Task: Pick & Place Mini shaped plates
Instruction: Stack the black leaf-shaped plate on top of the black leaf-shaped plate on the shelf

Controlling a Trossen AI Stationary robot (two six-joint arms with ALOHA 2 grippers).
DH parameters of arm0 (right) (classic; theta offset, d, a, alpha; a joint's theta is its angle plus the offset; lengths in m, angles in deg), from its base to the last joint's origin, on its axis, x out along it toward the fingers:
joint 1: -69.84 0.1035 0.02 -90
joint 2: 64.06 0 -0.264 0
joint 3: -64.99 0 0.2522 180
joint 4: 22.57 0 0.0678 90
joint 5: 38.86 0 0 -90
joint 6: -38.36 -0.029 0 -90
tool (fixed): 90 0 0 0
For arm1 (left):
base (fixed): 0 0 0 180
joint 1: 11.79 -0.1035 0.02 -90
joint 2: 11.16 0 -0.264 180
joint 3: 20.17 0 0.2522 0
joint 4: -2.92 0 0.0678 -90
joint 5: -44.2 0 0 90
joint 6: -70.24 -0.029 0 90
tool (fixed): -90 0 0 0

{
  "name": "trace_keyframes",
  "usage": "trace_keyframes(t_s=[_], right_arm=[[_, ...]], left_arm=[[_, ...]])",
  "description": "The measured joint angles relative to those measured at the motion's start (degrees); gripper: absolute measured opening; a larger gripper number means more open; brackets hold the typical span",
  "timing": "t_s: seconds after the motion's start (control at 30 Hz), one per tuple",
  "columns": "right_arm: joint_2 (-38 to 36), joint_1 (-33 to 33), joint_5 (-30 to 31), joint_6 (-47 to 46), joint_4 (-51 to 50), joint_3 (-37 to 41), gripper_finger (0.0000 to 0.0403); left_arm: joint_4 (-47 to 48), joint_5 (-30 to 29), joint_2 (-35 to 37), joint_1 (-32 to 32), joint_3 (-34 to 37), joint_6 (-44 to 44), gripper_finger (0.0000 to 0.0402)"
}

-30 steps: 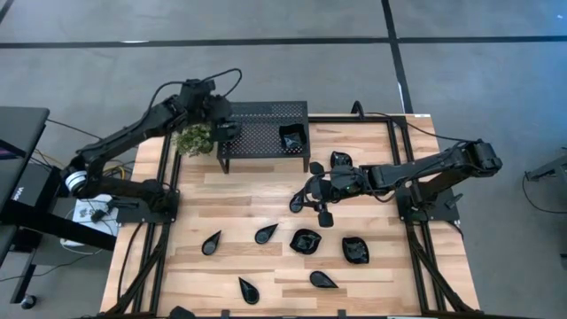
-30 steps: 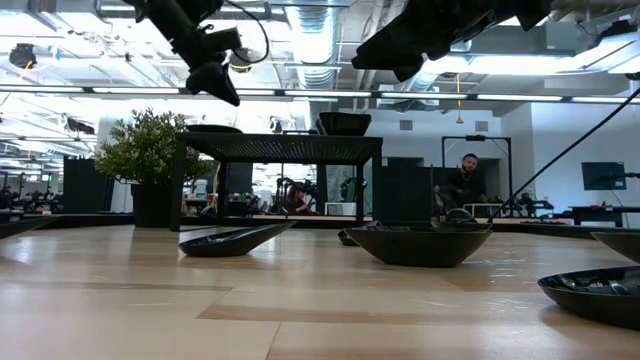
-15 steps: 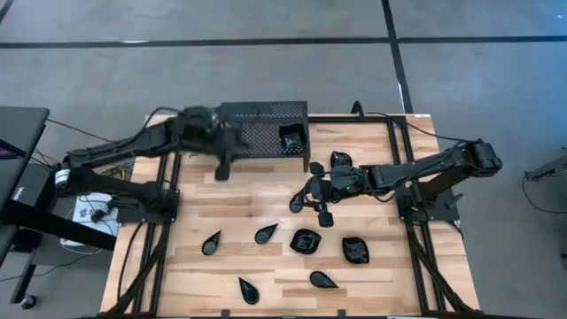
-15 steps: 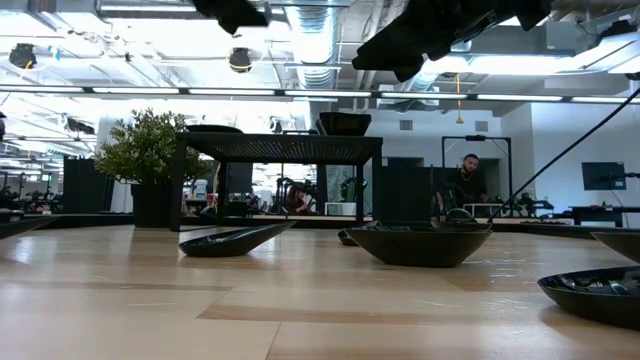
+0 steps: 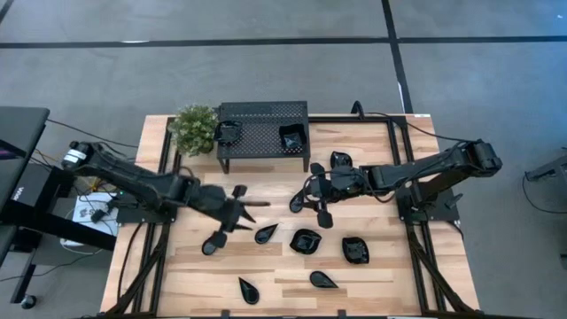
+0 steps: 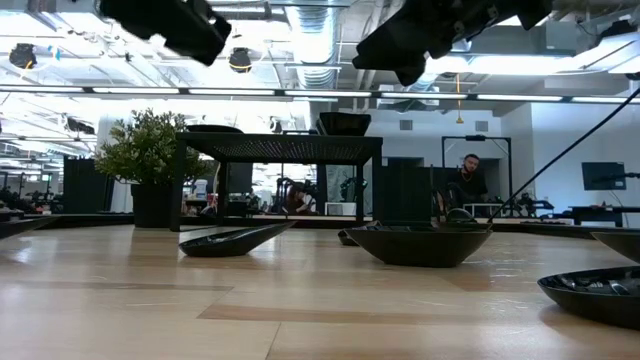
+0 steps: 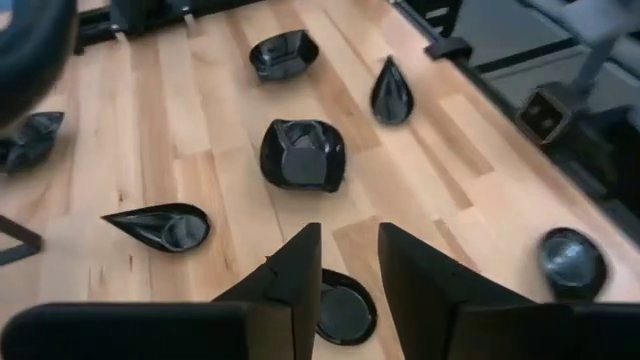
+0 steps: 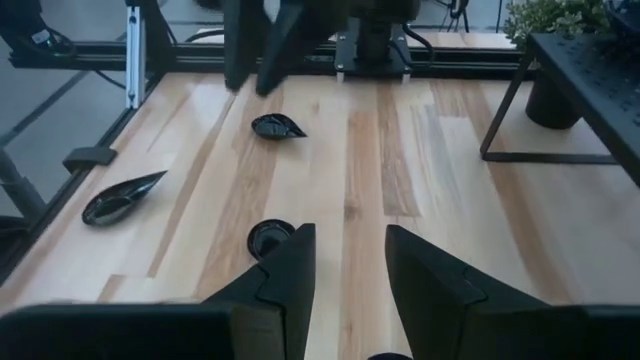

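Black teardrop plate [image 5: 266, 234] lying flat on the wooden table [image 5: 354, 275], the empty, parted left gripper [image 5: 241, 210] above it.

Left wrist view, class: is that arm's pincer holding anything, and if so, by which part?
Nothing is held. The left pincer is open above the table, with only a small round dish lying on the wood below the gap.

Bright, even overhead light from ceiling lamps [image 6: 300, 70], soft shadows on the table [image 5: 283, 266], and the left arm [image 5: 168, 188] motion-blurred.
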Motion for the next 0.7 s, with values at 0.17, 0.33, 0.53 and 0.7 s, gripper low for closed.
trace_keyframes(t_s=[0.17, 0.33, 0.53, 0.7], right_arm=[[0.0, 0.0, 0.0, -0.7, 0.1, 0.0, 0.0118], [0.5, 0.9, 0.1, -2.2, 0.1, 0.0, 0.0118], [6.1, 3.2, 0.0, -2.2, 3.7, 0.0, 0.0118], [10.6, 3.5, 0.0, -10.4, -1.0, -2.1, 0.0118]], left_arm=[[-8.5, -3.8, -2.0, 2.4, 6.0, 7.4, 0.0117], [-17.5, -3.8, -4.6, 3.1, 10.5, 10.1, 0.0121], [-30.1, -3.0, -10.1, 3.1, 11.4, 10.0, 0.0121], [-39.2, -1.3, -17.2, 3.1, 11.3, 8.2, 0.0121]])
